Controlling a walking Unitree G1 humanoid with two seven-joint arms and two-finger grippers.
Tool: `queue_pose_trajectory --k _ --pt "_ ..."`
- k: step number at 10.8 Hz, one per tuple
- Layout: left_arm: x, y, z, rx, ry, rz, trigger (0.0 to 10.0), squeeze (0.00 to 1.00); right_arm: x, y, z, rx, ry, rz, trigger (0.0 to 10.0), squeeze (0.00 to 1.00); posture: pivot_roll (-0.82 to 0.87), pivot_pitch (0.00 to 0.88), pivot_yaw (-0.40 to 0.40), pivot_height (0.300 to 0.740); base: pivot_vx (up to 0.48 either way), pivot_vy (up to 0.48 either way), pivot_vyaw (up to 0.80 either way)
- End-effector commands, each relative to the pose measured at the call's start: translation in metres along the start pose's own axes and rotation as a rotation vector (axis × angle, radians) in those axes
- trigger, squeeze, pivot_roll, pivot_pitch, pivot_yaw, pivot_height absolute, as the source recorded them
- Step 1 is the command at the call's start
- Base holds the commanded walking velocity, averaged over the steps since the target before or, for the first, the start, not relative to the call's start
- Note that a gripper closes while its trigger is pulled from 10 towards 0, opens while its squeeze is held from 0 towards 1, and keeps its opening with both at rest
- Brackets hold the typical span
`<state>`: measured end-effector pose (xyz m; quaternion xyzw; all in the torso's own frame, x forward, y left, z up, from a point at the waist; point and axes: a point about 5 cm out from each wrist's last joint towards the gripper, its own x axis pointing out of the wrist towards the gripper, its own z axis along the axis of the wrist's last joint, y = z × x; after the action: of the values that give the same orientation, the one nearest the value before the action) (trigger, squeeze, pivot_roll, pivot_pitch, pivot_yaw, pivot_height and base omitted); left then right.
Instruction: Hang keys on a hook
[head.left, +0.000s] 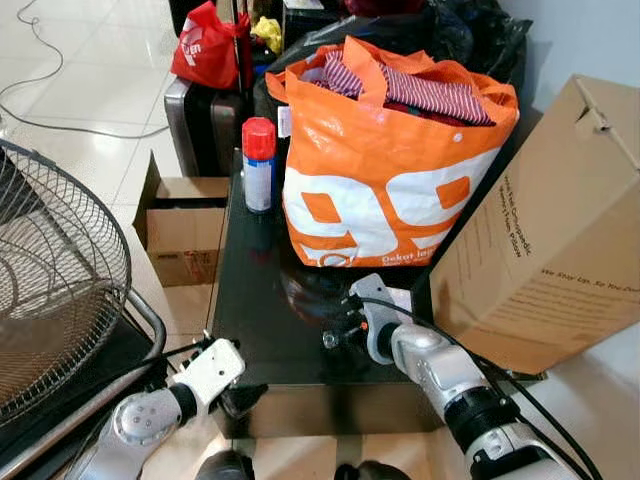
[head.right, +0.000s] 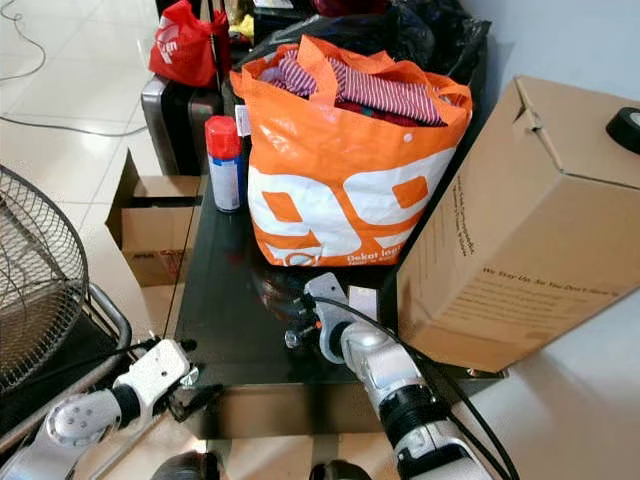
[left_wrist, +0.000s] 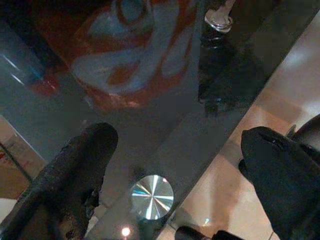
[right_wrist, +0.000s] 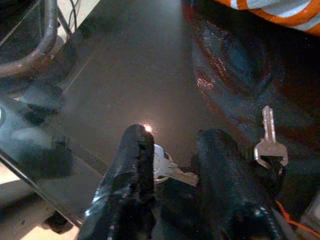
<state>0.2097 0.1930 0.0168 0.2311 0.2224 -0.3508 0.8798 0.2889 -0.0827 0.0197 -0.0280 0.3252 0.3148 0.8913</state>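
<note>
orange-and-white bag holding red-striped cloth; red-capped spray can; black glass table; brown cardboard box; silver keys.

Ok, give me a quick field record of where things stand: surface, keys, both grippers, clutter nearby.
surface: dark glass table
keys: at the right gripper, above the glass; one silver key beside the right gripper, another key piece between its fingers
right gripper: low over the table, jaws around the keys, closure unclear
left gripper: at the table's near edge, jaws open, nothing held
orange bag: full of clothes, at the table's back
spray can: red cap, left of bag
cardboard box: to the right
hook: none seen
</note>
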Motion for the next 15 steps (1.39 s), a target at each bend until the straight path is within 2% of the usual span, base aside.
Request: queue_pose_trajectory --k 1,2,3,4,5,6,7,8,9,10,11,13,14,15 --pt "0.006 0.007 0.011 -0.05 -0.11 0.067 10.0 0.0 -0.004 -0.008 -0.001 -0.054 0.002 -0.027 10.0 1.0 0.05 0.107 -0.103 0.74 0.0 0.0 0.0" --pt "0.009 0.023 0.023 -0.131 -0.211 0.19 10.0 0.0 -0.006 -0.012 0.0 -0.047 -0.006 -0.034 10.0 1.0 0.05 0.098 -0.106 0.74 0.0 0.0 0.0" --pt "0.009 0.039 0.033 -0.198 -0.265 0.274 10.0 0.0 -0.009 -0.017 0.001 -0.041 -0.017 -0.04 10.0 1.0 0.05 0.087 -0.106 0.74 0.0 0.0 0.0" --pt "0.002 0.059 0.057 -0.22 -0.315 0.349 10.0 0.0 -0.014 -0.025 0.001 -0.044 -0.029 -0.063 10.0 1.0 0.05 0.046 -0.106 0.74 0.0 0.0 0.0" --pt "-0.017 0.064 0.102 -0.181 -0.364 0.344 10.0 0.0 -0.018 -0.032 0.0 -0.046 -0.038 -0.082 10.0 1.0 0.07 0.002 -0.107 0.74 0.0 0.0 0.0" --pt "-0.015 0.055 0.117 -0.125 -0.37 0.282 10.0 0.0 -0.02 -0.037 -0.001 -0.047 -0.042 -0.103 10.0 1.0 0.08 0.0 -0.109 0.74 0.0 0.0 0.0" --pt "-0.01 0.042 0.117 -0.013 -0.348 0.21 10.0 0.0 -0.021 -0.039 -0.001 -0.052 -0.043 -0.113 10.0 1.0 0.08 0.0 -0.103 0.74 0.0 0.0 0.0" --pt "-0.009 0.028 0.112 0.069 -0.289 0.076 10.0 0.0 -0.021 -0.04 -0.001 -0.07 -0.047 -0.121 10.0 1.0 0.07 0.0 -0.09 0.74 0.0 0.0 0.0" --pt "-0.012 0.021 0.109 0.121 -0.264 0.037 10.0 0.0 -0.021 -0.04 0.001 -0.082 -0.058 -0.117 10.0 1.0 0.06 0.0 -0.074 0.74 0.0 0.0 0.0" --pt "-0.014 0.017 0.102 0.175 -0.239 0.031 10.0 0.0 -0.022 -0.038 -0.002 -0.109 -0.058 -0.103 10.0 0.0 0.05 0.0 -0.069 0.74 0.0 0.0 0.0" --pt "-0.013 0.015 0.096 0.179 -0.222 0.057 10.0 0.0 -0.022 -0.036 -0.009 -0.139 -0.041 -0.081 10.0 0.0 0.05 0.0 -0.064 0.74 0.0 0.0 0.0" --pt "-0.017 0.012 0.098 0.124 -0.246 0.065 10.0 0.0 -0.02 -0.027 -0.01 -0.141 -0.057 -0.045 10.0 0.0 0.06 0.0 -0.025 0.74 0.0 0.0 0.0" --pt "-0.02 0.011 0.1 0.133 -0.266 0.048 10.0 0.0 -0.016 -0.015 -0.012 -0.16 -0.064 0.001 10.0 0.0 0.06 0.021 0.007 0.74 0.0 0.0 0.0" --pt "-0.021 0.01 0.099 0.144 -0.263 0.032 10.0 0.0 -0.014 -0.012 -0.015 -0.178 -0.048 0.005 10.0 1.0 0.07 0.051 0.024 0.74 0.0 0.0 0.0"
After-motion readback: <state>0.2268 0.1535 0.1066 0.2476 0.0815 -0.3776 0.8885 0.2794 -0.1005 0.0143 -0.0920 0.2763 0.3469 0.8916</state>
